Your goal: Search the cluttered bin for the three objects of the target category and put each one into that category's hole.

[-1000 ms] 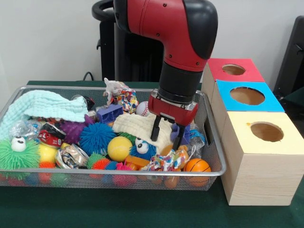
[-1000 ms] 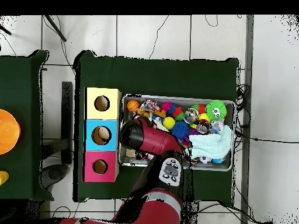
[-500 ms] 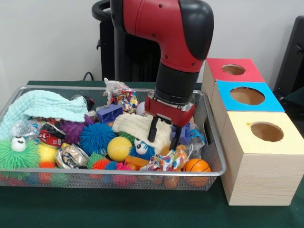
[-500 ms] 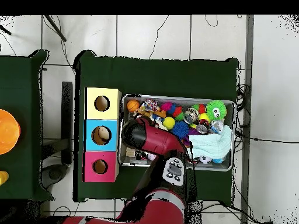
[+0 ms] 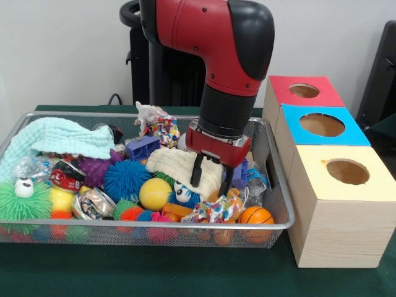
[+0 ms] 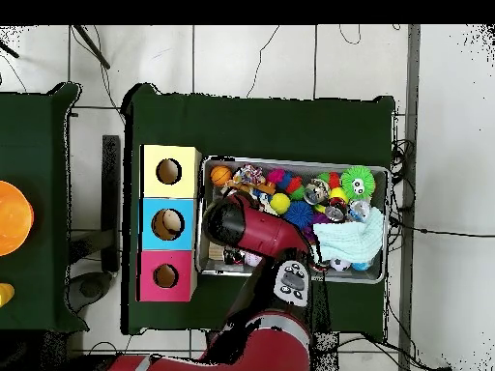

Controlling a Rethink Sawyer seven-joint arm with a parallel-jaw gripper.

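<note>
Right now you're mid-search: the gripper (image 5: 210,178) hangs with fingers spread and empty over the cream cloth (image 5: 176,164) in the bin (image 5: 281,210). If cloth is your target, you'd drop, pinch it, then carry it to a box hole (image 5: 347,171); which category is wanted I cannot tell.

green tablecloth (image 5: 154,272), orange round object (image 6: 12,217) (side table), tiled floor (image 6: 251,58)

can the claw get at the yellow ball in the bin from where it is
Probably yes. The yellow ball lies on top of the clutter with nothing over it, just beside the open claw, which hangs over the cream cloth. The blue spiky ball crowds one side, so a finger may bump it.
</note>
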